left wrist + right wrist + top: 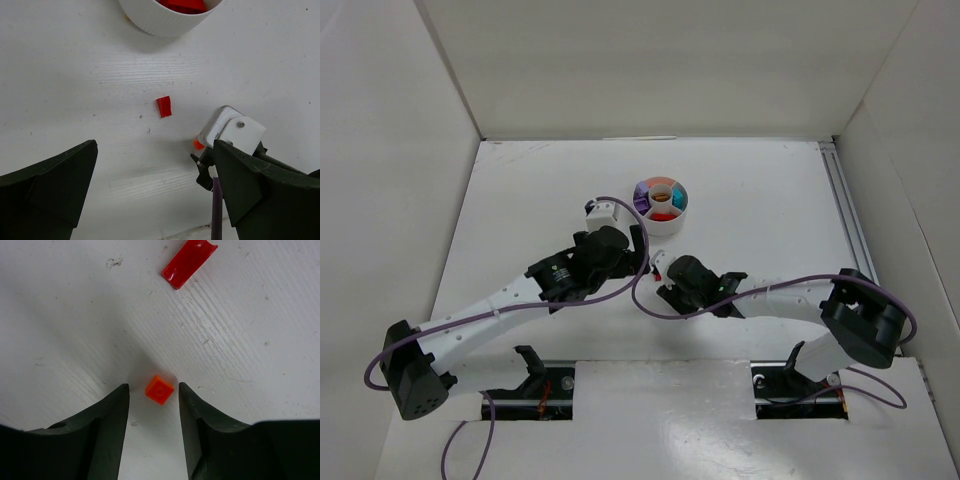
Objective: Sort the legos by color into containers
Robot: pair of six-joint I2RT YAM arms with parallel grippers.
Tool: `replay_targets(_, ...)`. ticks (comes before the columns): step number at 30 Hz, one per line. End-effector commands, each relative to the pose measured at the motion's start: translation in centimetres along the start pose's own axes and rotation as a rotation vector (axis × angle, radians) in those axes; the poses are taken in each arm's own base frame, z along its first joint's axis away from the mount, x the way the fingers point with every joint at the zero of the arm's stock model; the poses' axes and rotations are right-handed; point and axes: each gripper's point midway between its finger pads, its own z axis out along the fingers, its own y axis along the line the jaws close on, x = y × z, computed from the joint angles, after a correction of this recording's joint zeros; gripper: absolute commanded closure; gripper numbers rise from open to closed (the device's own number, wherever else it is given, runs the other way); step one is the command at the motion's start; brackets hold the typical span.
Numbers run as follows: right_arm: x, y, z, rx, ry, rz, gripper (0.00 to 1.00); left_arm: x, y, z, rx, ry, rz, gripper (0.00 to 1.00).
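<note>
A tiny orange lego (159, 389) lies flat on the white table between the fingers of my right gripper (153, 387). The jaws stand close on either side of it, with a thin gap on each side, so nothing is gripped. A curved red lego (189, 262) lies a little farther ahead, and it also shows in the left wrist view as the red lego (164, 106). The round white dish (665, 222) holds purple, orange, teal and red pieces in its containers. My left gripper (155, 150) hovers wide open and empty, just left of the right gripper (662, 275).
The two arms meet at mid-table, their purple cables (620, 290) looping between them. The right wrist's white camera block (231, 129) sits close to my left gripper's right finger. White walls enclose the table on three sides.
</note>
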Motion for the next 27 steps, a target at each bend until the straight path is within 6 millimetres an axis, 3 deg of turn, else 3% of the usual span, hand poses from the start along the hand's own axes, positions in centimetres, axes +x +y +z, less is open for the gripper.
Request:
replay_targets(1,-2.2,0.0,-0.1,0.017,-0.059,0.050,0.52,-0.3,0.2,-0.4,0.002,-0.020,-0.012,0.00)
replay_targets(9,-1.3,-0.1,-0.1,0.035,-0.030,0.083,0.57,0.0,0.2,-0.5,0.002,-0.008,-0.008,0.00)
replay_targets(18,-0.6,-0.3,-0.4,0.044,-0.021,0.100,0.73,0.0,0.8,-0.5,-0.022,-0.009,0.000,0.01)
replay_targets(23,-2.8,-0.9,-1.3,0.047,-0.106,-0.004,0.84,-0.1,0.6,-0.5,-0.016,-0.016,0.006,0.00)
replay_targets(27,-6.3,-1.9,-3.4,0.071,-0.207,-0.088,0.88,0.4,0.5,-0.4,0.006,-0.004,0.012,0.00)
